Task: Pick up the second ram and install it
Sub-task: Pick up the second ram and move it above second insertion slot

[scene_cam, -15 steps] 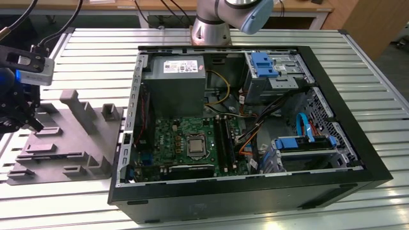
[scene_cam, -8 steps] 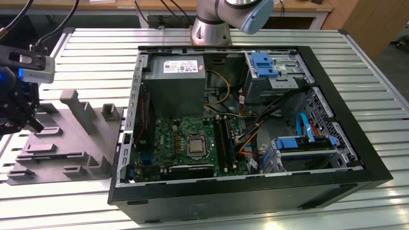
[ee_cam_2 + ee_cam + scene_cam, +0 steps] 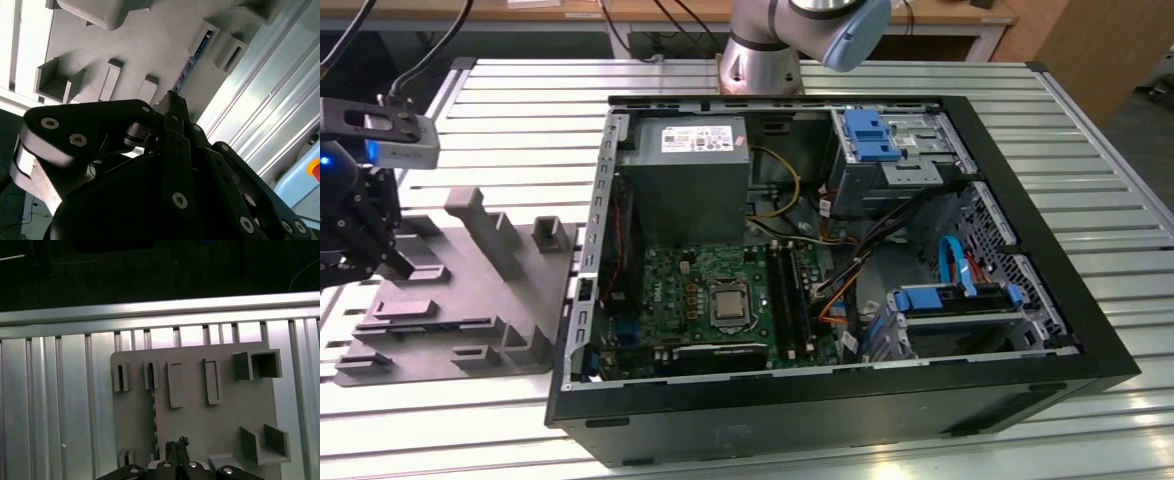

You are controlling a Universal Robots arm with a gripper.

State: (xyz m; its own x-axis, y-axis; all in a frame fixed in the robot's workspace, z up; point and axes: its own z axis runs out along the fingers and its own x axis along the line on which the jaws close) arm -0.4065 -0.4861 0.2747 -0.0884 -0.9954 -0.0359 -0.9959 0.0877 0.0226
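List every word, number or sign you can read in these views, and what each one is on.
No text can be quoted.
On the grey power supply, the white label: there is print, but it is too small to read.
On the green motherboard: any markings are too small to read.
On the second ram, standing in the grey holder: no legible print in the second wrist view.

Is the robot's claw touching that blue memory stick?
Apart. In the first wrist view, a strip of grey holder shows between the end effector and the memory stick.
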